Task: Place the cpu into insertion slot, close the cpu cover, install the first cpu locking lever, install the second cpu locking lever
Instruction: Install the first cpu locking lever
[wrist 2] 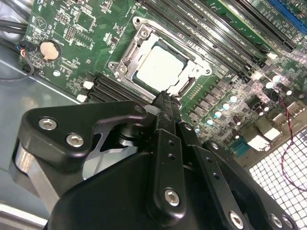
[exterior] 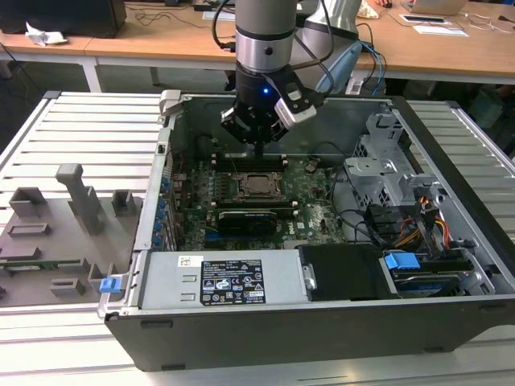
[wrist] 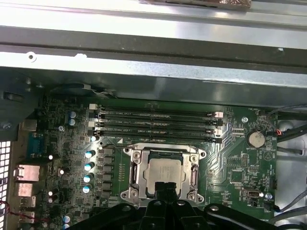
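Even bright light, glare on the cpu [wrist 2: 160, 68]

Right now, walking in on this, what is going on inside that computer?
A robot arm's gripper hangs over the motherboard inside an open computer case. The cpu is already seated on the board, and the cpu cover lies flat around it. The gripper is shut and holds nothing. Its tips are by one edge of the cover, but contact cannot be told.

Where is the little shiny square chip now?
In the exterior view, the cpu sits in the insertion slot on the motherboard, beside the memory slots, below the gripper.
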Controlling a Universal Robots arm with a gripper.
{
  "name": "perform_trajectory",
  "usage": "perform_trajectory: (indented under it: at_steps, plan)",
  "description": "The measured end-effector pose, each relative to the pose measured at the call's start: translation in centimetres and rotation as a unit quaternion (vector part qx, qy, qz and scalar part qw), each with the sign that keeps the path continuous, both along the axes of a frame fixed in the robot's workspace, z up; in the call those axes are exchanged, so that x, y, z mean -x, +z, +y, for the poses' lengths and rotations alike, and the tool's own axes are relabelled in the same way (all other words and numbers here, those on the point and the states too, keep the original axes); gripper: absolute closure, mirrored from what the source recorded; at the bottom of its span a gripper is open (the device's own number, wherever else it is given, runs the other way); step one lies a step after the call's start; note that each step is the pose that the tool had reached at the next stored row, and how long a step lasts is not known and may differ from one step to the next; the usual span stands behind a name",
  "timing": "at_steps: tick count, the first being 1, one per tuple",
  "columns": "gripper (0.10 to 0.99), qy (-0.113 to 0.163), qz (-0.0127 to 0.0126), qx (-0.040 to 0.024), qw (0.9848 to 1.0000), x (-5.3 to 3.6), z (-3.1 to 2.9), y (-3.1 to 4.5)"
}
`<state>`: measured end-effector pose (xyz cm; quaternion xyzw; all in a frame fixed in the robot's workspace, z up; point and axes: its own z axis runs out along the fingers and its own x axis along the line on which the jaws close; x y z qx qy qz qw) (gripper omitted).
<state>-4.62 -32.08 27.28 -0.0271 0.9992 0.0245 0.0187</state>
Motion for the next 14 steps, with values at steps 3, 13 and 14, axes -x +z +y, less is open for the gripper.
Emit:
perform_trajectory:
  at_steps: [3,13,14]
  plan:
    - [0.98,0.0,0.0,-0.0001,1.0,0.27,0.0,0.0]
    - [0.98,-0.023,0.0,-0.0001,0.9997,0.93,0.0,-0.11]
    - [0.98,-0.023,-0.0001,-0.0002,0.9997,1.05,0.0,-0.12]
